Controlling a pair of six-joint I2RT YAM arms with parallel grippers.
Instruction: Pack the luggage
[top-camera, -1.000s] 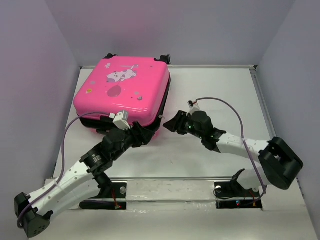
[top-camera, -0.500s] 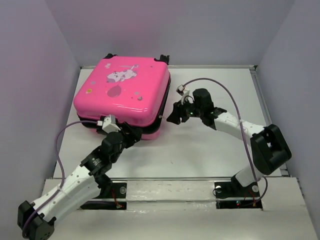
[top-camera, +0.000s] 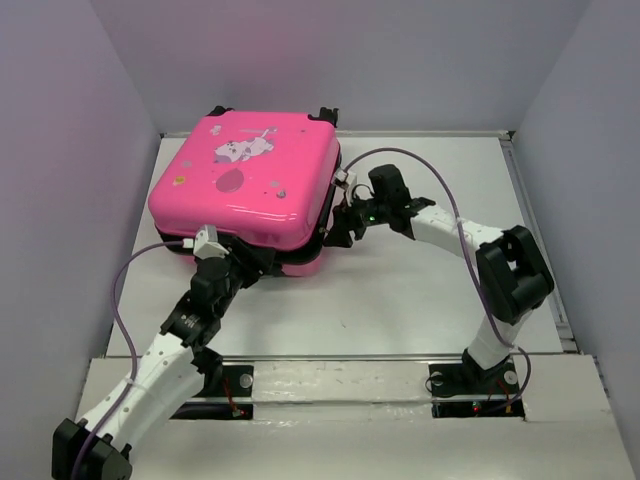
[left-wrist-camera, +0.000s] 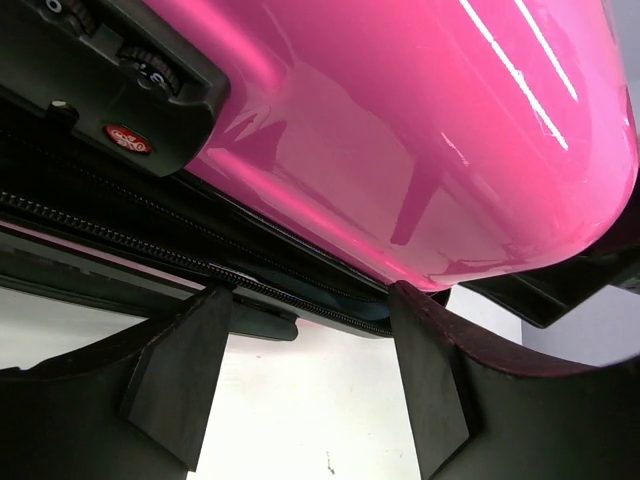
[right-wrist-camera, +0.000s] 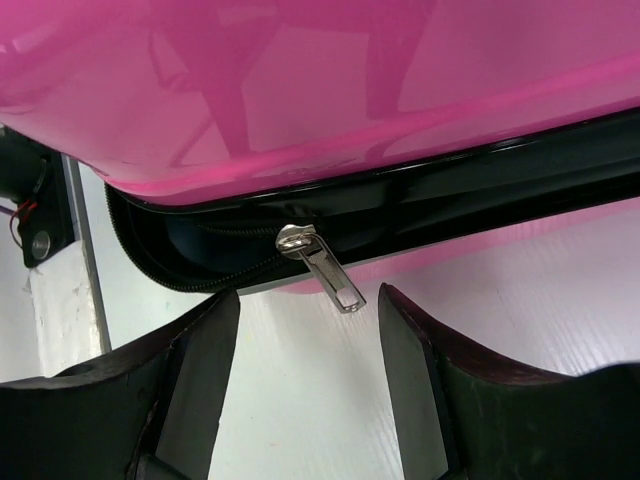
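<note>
The hot-pink luggage lies flat at the back left of the table, lid down, its zip seam gaping at the near and right sides. My left gripper is open at its near edge; the left wrist view shows the pink shell, the black combination lock and the zip teeth just beyond my fingertips. My right gripper is open at the right side. In the right wrist view a silver zip pull hangs from the seam between and just beyond my fingertips, untouched.
The luggage's black wheels point toward the back wall. White table stretches to the right and in front of the case. Grey walls enclose the left, back and right sides.
Both arms have moved toward the luggage. The left gripper went down to its near edge; the right gripper turned and moved slightly toward the back wall, to its right-side seam. The luggage has not moved.
</note>
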